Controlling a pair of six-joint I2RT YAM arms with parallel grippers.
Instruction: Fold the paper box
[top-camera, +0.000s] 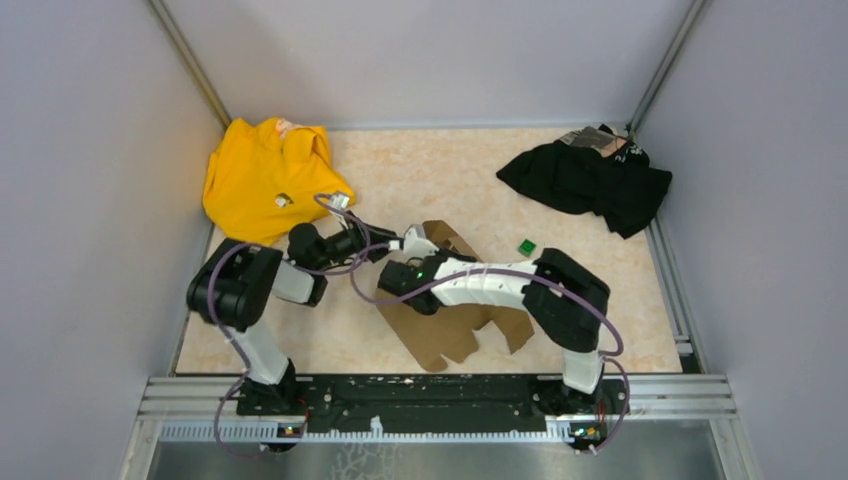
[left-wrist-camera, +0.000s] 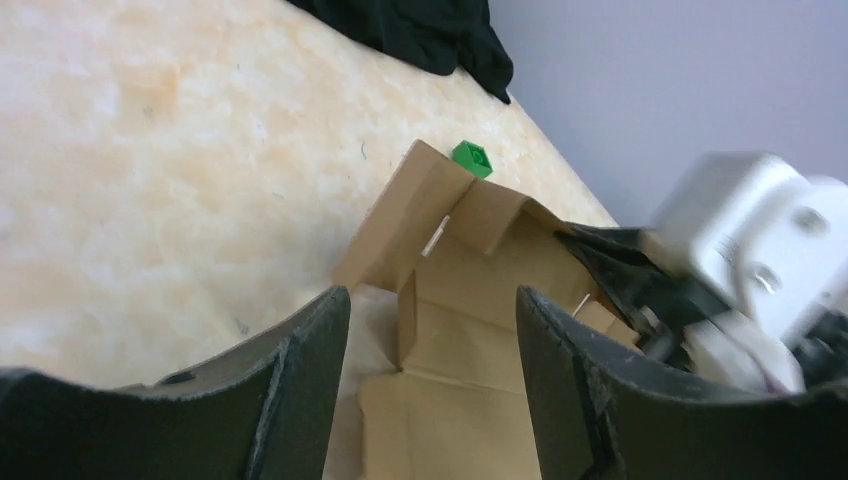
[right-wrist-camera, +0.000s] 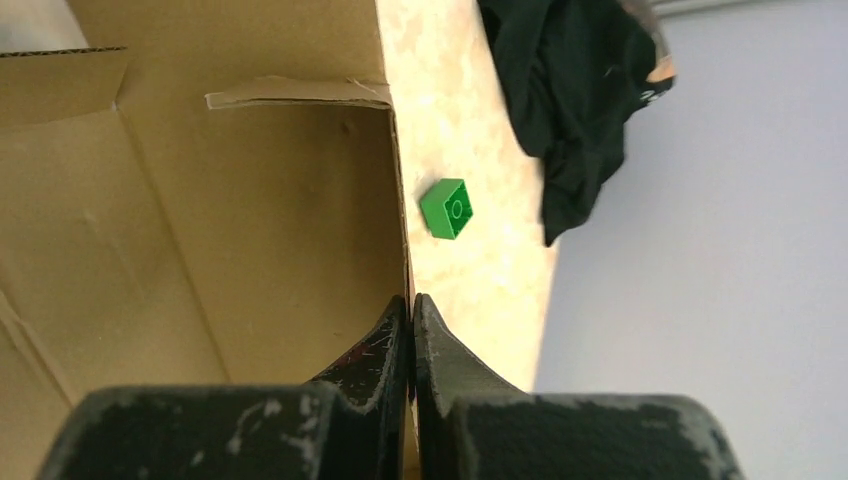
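Observation:
The paper box (top-camera: 450, 335) is a brown die-cut cardboard sheet lying mid-table, its far panels raised. In the left wrist view the box (left-wrist-camera: 470, 300) shows upright flaps and creases. My left gripper (top-camera: 390, 245) is open and empty; its jaws (left-wrist-camera: 432, 292) hover apart over a flat panel. My right gripper (top-camera: 425, 255) is shut on the thin edge of an upright side panel of the box (right-wrist-camera: 250, 220); the jaws (right-wrist-camera: 412, 298) pinch that edge. The right gripper's black finger (left-wrist-camera: 610, 265) shows at the box's right side.
A tiny green cube (top-camera: 526, 245) lies just right of the box, also in both wrist views (left-wrist-camera: 471, 158) (right-wrist-camera: 447, 208). A yellow garment (top-camera: 265, 175) lies at the back left, a black garment (top-camera: 590, 180) at the back right. Grey walls enclose the table.

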